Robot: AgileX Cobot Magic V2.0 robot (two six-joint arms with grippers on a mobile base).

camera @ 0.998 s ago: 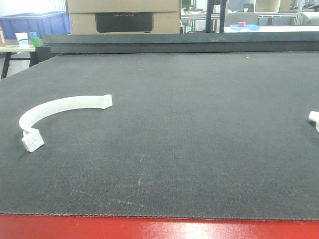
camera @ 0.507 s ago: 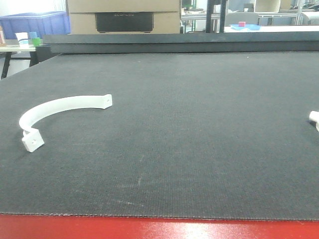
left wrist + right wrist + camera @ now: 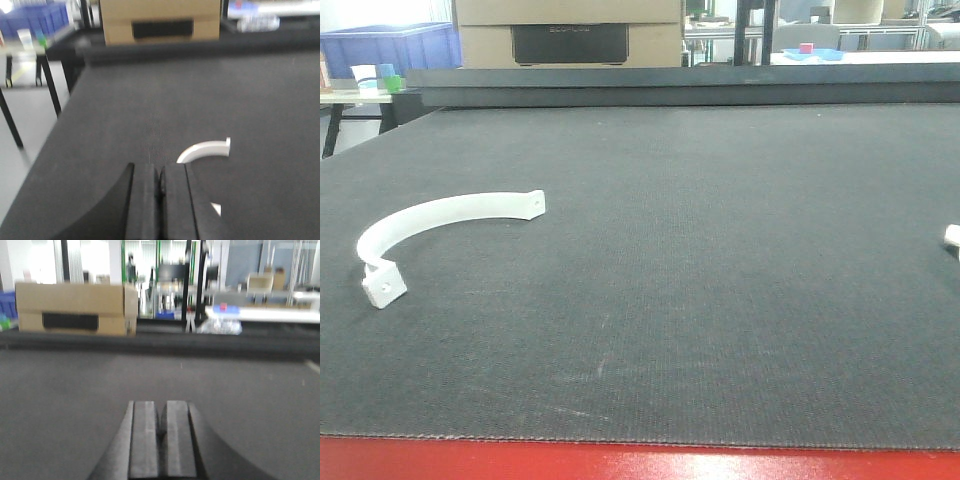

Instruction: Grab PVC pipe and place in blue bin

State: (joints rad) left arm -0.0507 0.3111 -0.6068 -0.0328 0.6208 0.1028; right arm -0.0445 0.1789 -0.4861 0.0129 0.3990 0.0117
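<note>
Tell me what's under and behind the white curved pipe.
The PVC pipe lies on the dark mat, hiding the strip beneath it. Behind, past the mat's far edge, stand a cardboard box and a blue bin.

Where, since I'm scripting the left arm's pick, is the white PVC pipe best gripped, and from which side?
Probably mid-arc on the PVC pipe, from above: the band seems to stand on edge on the black mat, so one finger can drop inside the curve, one outside. The near end tab looks awkward. The left gripper, now shut, must open first.
</note>
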